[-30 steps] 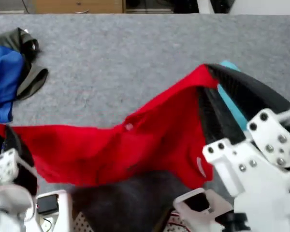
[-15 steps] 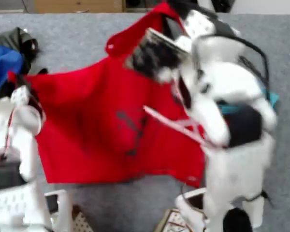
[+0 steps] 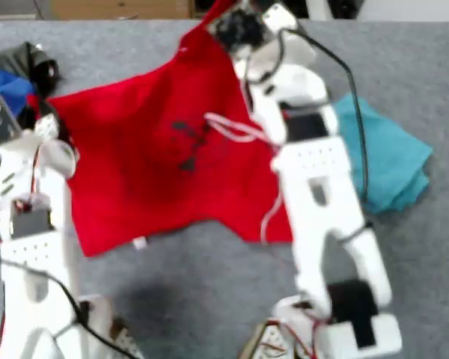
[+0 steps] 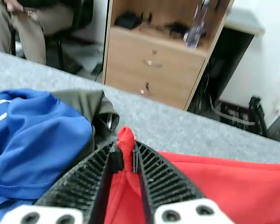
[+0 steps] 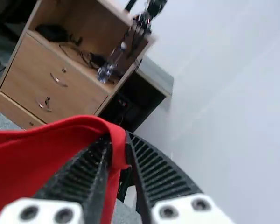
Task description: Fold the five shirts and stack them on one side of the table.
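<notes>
A red shirt (image 3: 157,164) is stretched out above the grey table, held up by both arms. My left gripper (image 4: 125,156) is shut on one corner of the red shirt (image 4: 214,186), at the table's left in the high view (image 3: 39,112). My right gripper (image 5: 117,151) is shut on another corner of the red shirt (image 5: 42,154), high at the far edge in the high view (image 3: 224,16). A blue shirt (image 4: 32,135) and an olive shirt (image 4: 91,105) lie crumpled at the far left. A teal shirt (image 3: 385,161) lies folded at the right.
The grey felt table (image 3: 419,67) has free room along the far right and the near middle. A wooden cabinet (image 4: 158,70) stands beyond the far edge. Loose white cables (image 3: 236,131) hang from the right arm over the red shirt.
Both arms have lowered the red shirt from a higher drape near the front edge and carried it toward the far side, spreading it wide. The right arm swung from near right to far middle.
</notes>
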Tool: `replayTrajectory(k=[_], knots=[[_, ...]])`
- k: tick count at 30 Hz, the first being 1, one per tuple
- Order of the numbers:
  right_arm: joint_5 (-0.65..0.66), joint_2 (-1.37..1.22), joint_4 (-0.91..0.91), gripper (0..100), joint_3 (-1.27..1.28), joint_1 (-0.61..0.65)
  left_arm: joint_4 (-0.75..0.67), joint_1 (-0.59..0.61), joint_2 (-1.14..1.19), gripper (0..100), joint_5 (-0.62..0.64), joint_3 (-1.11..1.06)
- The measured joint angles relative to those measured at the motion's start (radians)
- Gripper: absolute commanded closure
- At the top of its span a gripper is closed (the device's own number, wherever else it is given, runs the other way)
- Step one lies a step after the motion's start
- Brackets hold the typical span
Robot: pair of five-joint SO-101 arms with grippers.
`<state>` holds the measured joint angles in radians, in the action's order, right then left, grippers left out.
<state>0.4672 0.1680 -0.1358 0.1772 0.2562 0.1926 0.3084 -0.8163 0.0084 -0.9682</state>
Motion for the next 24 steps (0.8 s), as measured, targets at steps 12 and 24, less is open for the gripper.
replayTrajectory(k=[12,24], knots=[[-0.021,-0.301,0.008,99.5,-0.288,-0.034,-0.005,-0.002,0.58,98,0.02,0.474],[-0.127,-0.502,-0.204,99.5,-0.652,-0.077,0.149,-0.005,0.804,98,0.048,0.827]])
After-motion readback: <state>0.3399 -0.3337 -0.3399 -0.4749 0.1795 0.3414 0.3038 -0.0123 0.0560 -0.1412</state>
